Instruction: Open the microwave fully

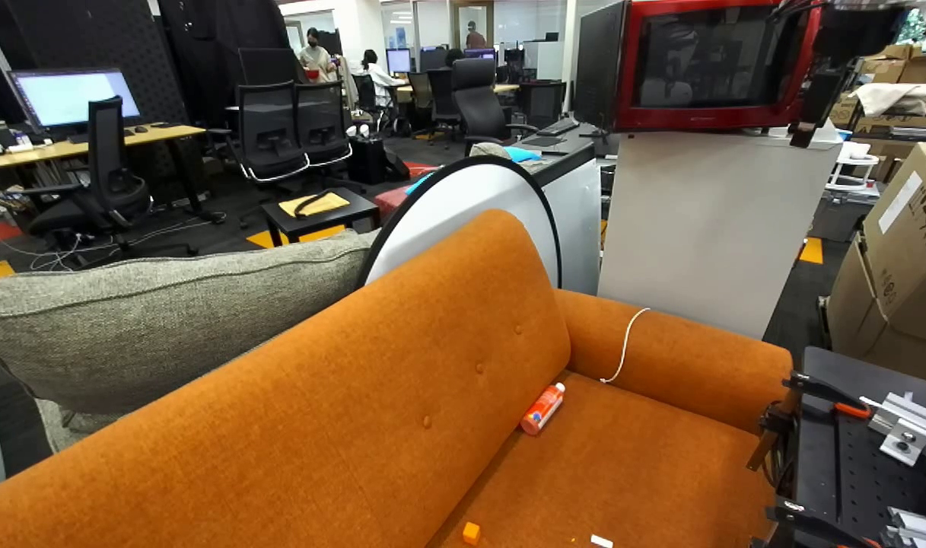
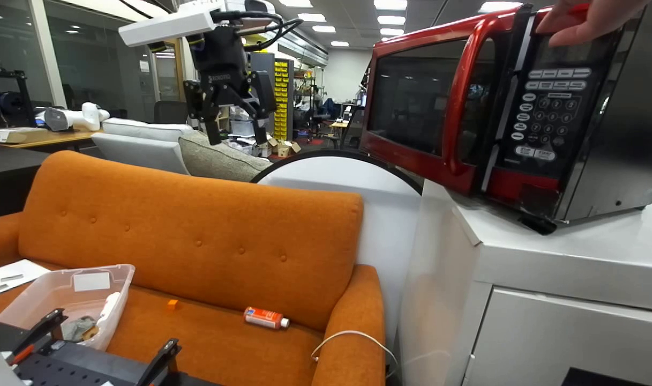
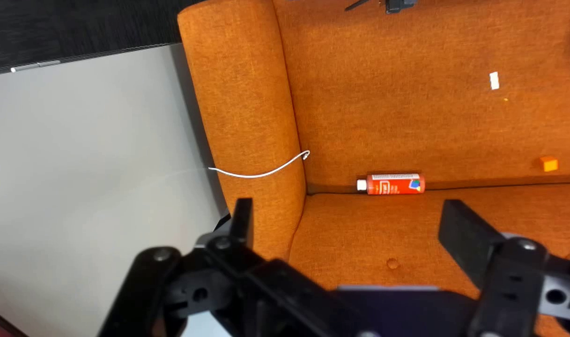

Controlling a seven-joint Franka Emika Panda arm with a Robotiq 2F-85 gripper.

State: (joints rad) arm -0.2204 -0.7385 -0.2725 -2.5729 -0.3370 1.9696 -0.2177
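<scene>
The microwave [image 2: 411, 96] has a glossy red-framed door, dark window and curved red handle [image 2: 458, 96]. It stands angled on the white cabinet [image 2: 561, 265] and also shows in an exterior view [image 1: 706, 61]. A dark gap with a pale strip separates the handle edge from the keypad panel; the door looks slightly ajar. My gripper [image 2: 237, 134] hangs above the sofa, apart from the handle, pointing down. It is open and empty; the wrist view shows its fingers [image 3: 348, 210] wide apart. In an exterior view it overlaps the microwave's right edge [image 1: 809, 114].
A person's hand [image 2: 588, 24] touches the microwave's top corner by the keypad. Below are the orange sofa [image 2: 192, 220], an orange-red bottle [image 2: 264, 318] and a white cord [image 2: 352, 332]. A plastic bin [image 2: 127, 284] sits at left. A round white panel [image 2: 326, 171] stands behind the sofa.
</scene>
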